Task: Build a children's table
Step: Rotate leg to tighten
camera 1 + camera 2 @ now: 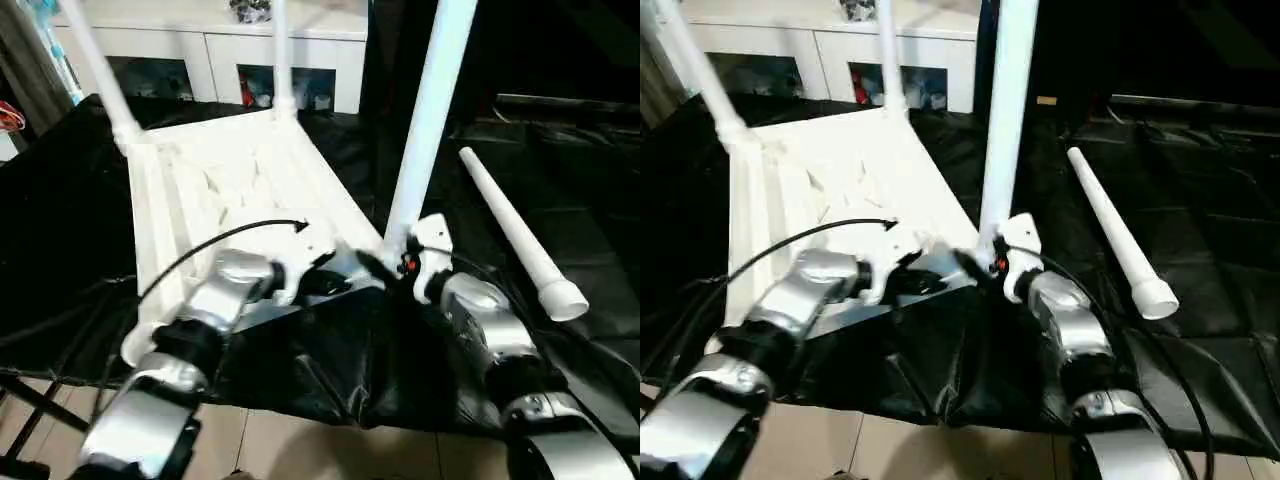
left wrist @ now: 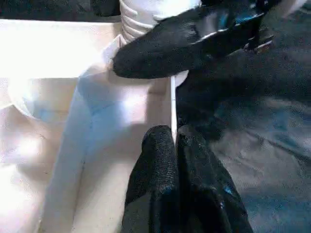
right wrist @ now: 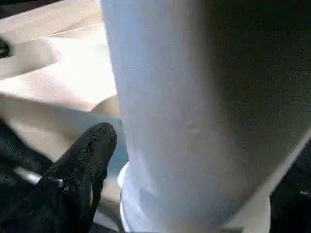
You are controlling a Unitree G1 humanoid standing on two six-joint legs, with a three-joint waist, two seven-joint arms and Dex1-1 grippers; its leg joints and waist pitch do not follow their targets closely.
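The children's table lies upside down on the black-covered table [image 1: 60, 240], its white top [image 1: 230, 185] filling the left and centre of the frame with the ribbed underside facing up. Two legs already stand in the far corner sockets: one [image 1: 95, 65] at the upper left, leaning a little, and one [image 1: 280, 55] at top centre.

Low in the left half of the frame, the left hand [image 2: 173, 133] has its two black fingers pressed together on the thin raised rim of the top, pinching that edge close to the near right corner. The left wrist view shows the rim's white edge running straight up from between the fingertips.

Just right of centre, a third leg [image 1: 430, 110] stands upright in the near right corner socket. The right hand [image 1: 385, 265] sits at its foot with its fingers spread wide; one black finger [image 3: 80, 167] lies beside the base of the leg, just above the socket collar, and I cannot tell whether it actually touches.

Further right, the fourth leg [image 1: 520, 235] lies loose on the black cover, slanting from upper left to lower right, its wide open end toward the lower right, well apart from both hands.
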